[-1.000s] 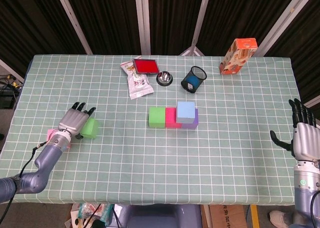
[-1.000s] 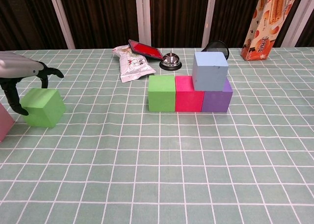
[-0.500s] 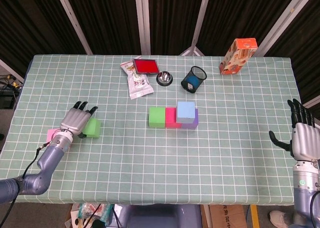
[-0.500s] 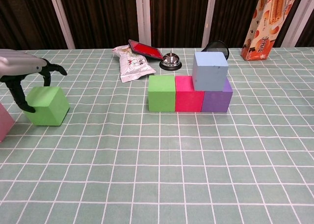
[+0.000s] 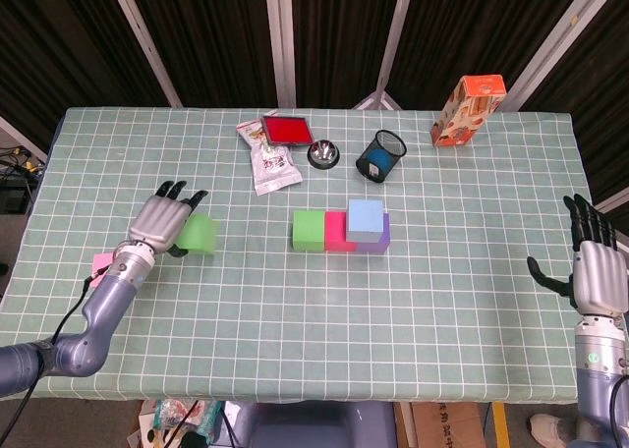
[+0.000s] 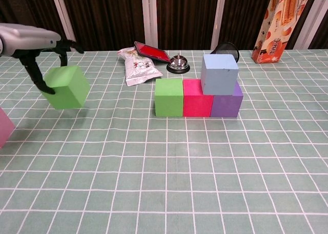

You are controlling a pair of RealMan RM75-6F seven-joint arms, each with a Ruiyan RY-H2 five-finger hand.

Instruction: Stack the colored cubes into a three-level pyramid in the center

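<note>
Left robot hand [image 6: 31,44] grips light green cube [image 6: 66,86] clear of surface; needs level placement beside blue cube [image 6: 219,73]; right robot hand [image 5: 594,261] spread, empty.

light green cube [image 6: 66,86] now aloft, seemingly tilted, in left hand [image 5: 167,221]

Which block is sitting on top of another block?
The light blue block. It rests on the purple block, at the right end of the row. The other row blocks stand on the table, and the left hand holds the loose green one.
</note>
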